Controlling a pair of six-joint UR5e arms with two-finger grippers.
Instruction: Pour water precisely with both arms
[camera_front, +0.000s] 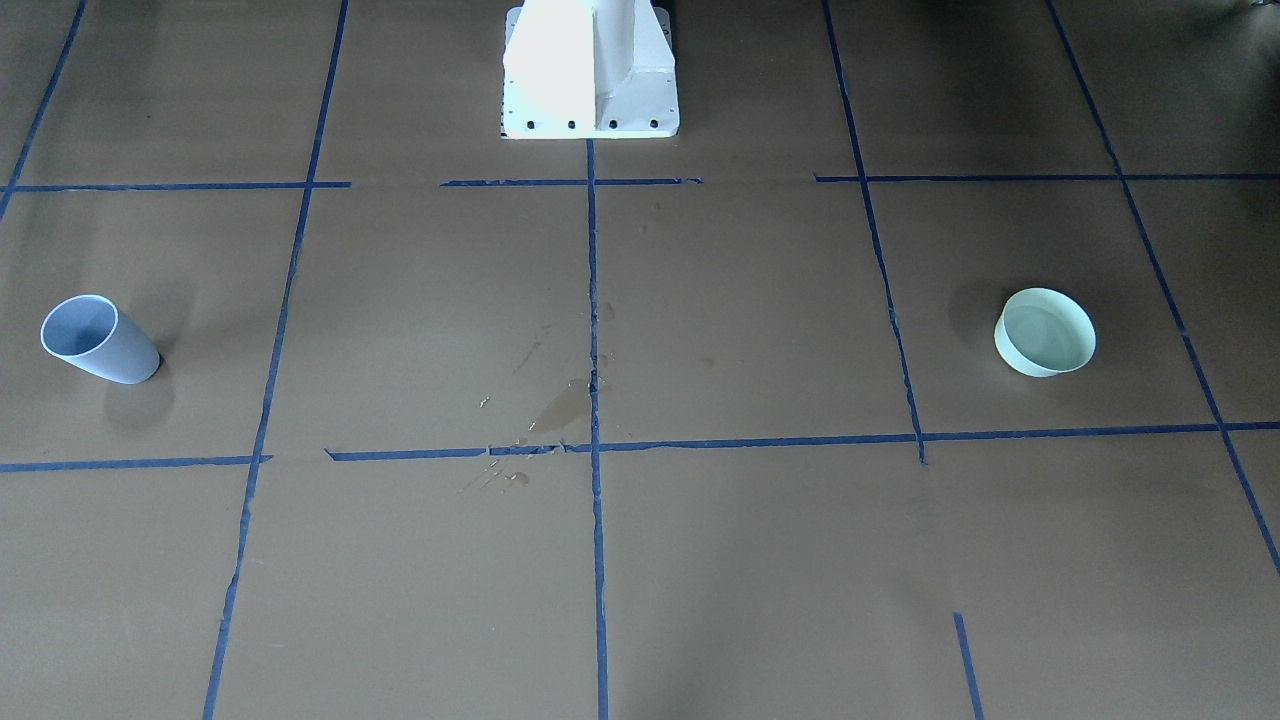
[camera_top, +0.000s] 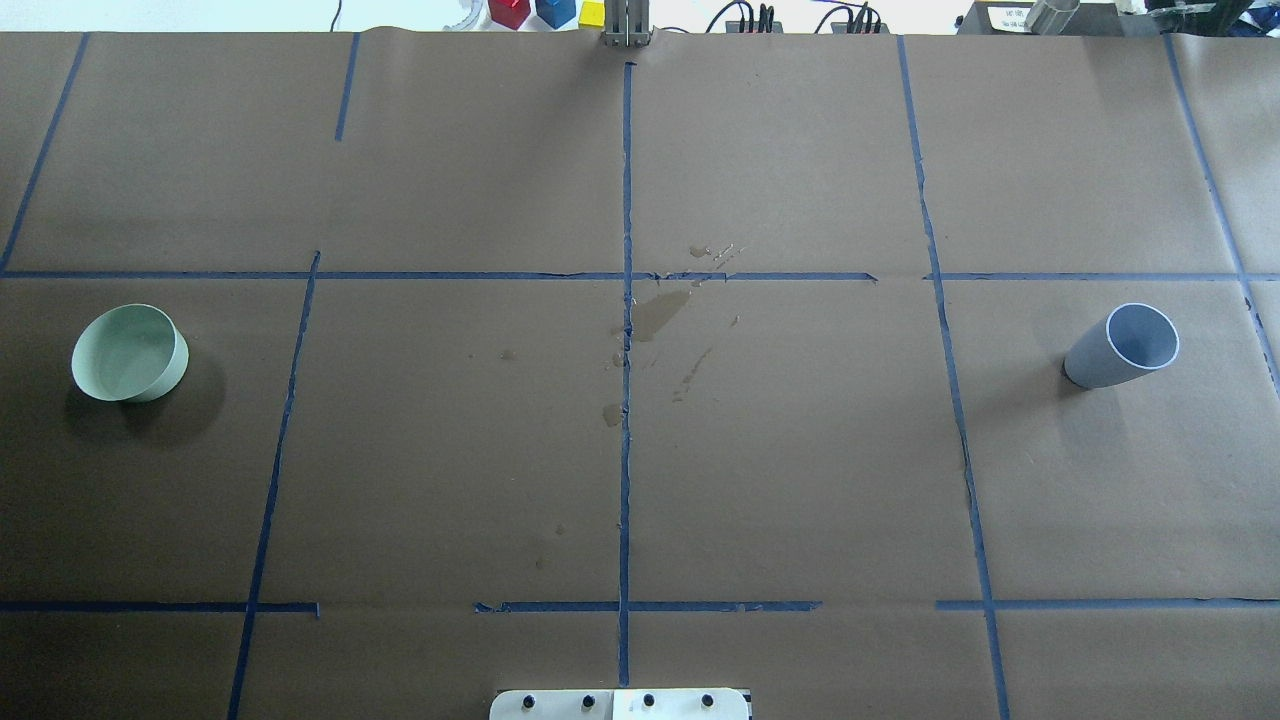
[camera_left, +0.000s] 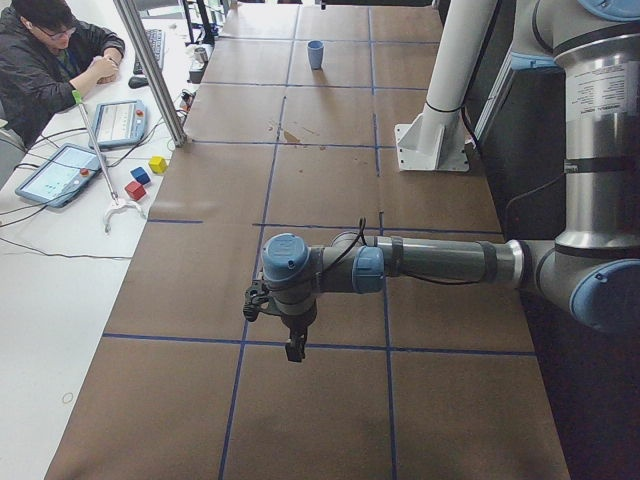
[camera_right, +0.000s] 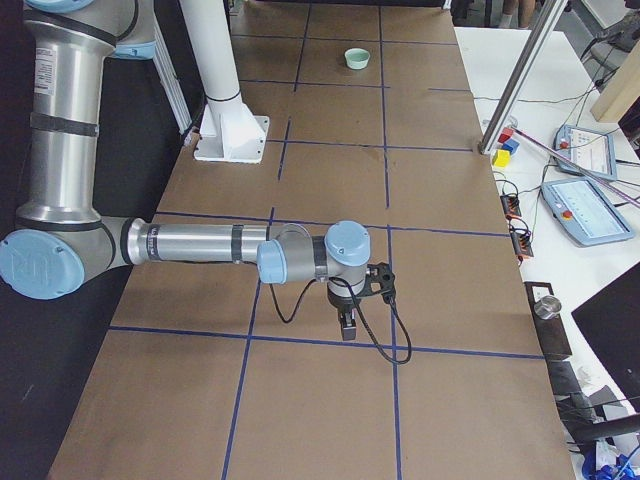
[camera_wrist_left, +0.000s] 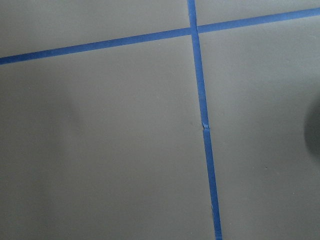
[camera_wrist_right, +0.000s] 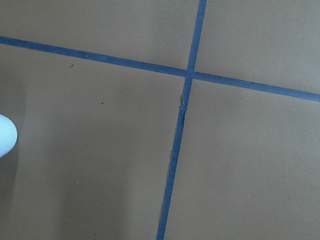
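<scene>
Spilt water (camera_front: 562, 408) lies as shiny wet streaks at the table's middle, also in the overhead view (camera_top: 660, 312). A blue-grey cup (camera_front: 98, 340) stands on my right side (camera_top: 1122, 346). A pale green bowl (camera_front: 1045, 332) stands on my left side (camera_top: 130, 353). Neither arm shows in the overhead or front views. My left gripper (camera_left: 295, 348) hangs from the near arm above the table. My right gripper (camera_right: 346, 327) does the same. I cannot tell whether either is open or shut. Both wrist views show mostly brown paper and blue tape.
The white pedestal (camera_front: 590, 70) stands at the table's robot side. An operator (camera_left: 50, 60) sits at a side desk with tablets and coloured blocks (camera_left: 140, 178). A metal post (camera_left: 150, 70) rises at the table's far edge.
</scene>
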